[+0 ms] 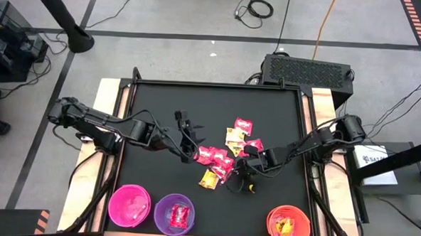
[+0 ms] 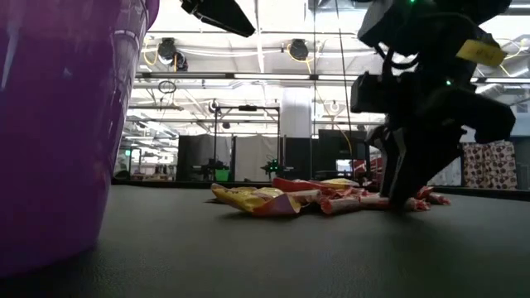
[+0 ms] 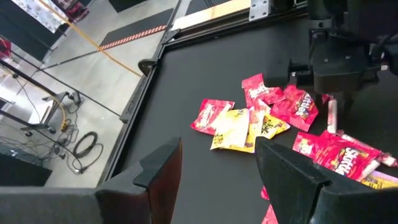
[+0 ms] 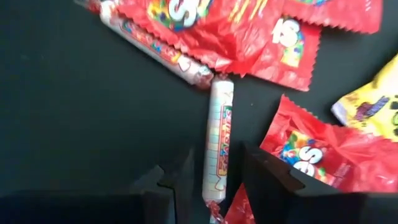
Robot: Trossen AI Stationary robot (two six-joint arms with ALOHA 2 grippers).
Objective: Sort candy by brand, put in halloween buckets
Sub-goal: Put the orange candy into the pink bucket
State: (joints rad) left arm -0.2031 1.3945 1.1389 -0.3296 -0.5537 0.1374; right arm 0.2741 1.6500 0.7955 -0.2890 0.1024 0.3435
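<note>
straddling candy roll [image 4: 219,140], right end effector [image 4: 214,180] down.

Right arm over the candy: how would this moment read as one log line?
right gripper: fingers open astride pale candy roll | left gripper: open, waiting above table | nothing held

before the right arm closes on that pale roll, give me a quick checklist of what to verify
1. Right end effector straddles the pale candy roll, a finger on each side: ok.
2. Fingers apart, not yet clamped on the roll: ok.
3. Red packets lie right beside one finger; it may pinch one too: not ok.
4. Second roll touches the target's far end and may get dragged: cannot tell.
5. Left end effector is open, raised beside the pile, apart from the right one: ok.
6. Pink bucket, purple bucket and orange bucket stand upright at the table's near edge: ok.
</note>
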